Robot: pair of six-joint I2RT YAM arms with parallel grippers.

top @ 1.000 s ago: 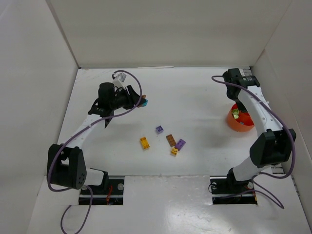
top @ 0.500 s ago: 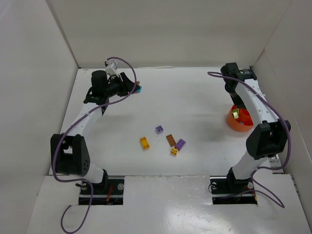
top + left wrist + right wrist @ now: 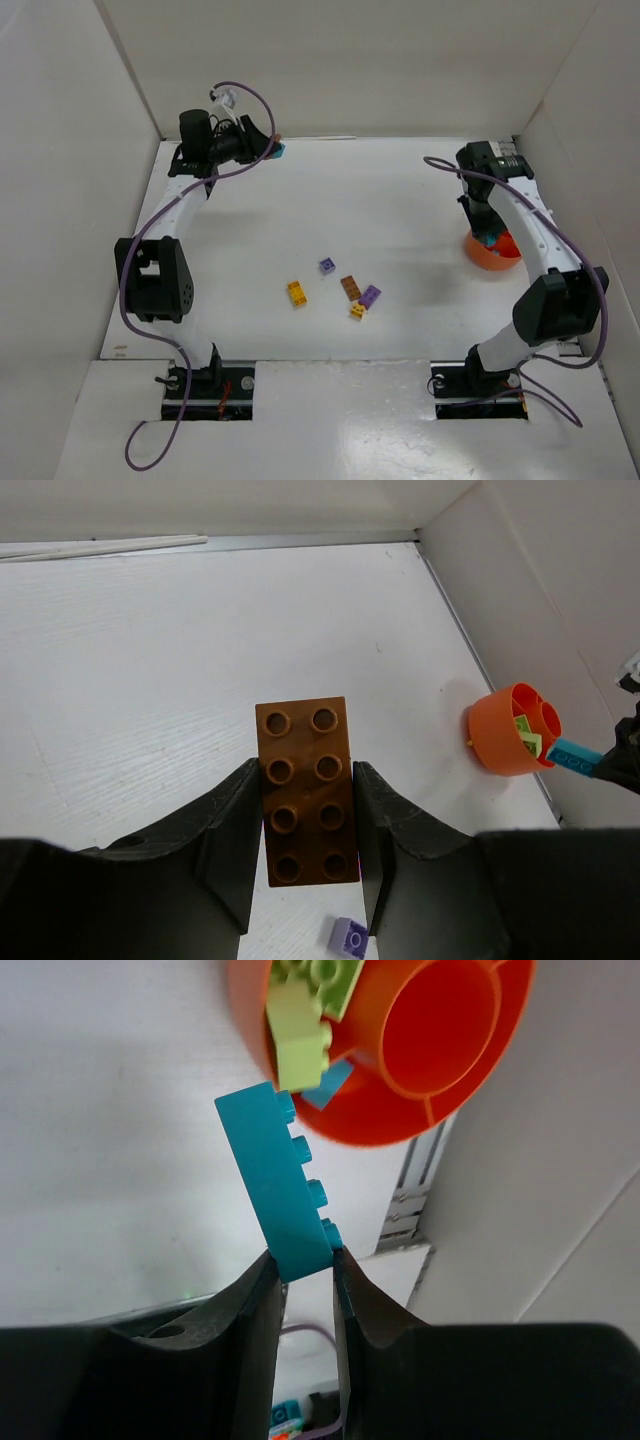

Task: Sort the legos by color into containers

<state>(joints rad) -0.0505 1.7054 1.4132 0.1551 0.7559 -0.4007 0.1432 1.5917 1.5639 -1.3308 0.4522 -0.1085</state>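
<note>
Currently pinching teal brick (image 3: 275,1180) in right end effector (image 3: 300,1268), just beside orange bowl (image 3: 400,1115) rim, long axis aimed at bowl; likely needs short reach inward. Gripping brown brick (image 3: 305,770) in left end effector (image 3: 307,810), well apart from bowl.

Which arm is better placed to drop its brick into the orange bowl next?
Right. The right gripper holds a teal brick at the rim of the orange bowl; the left gripper, holding a brown brick, sits at the far left corner of the table.
</note>
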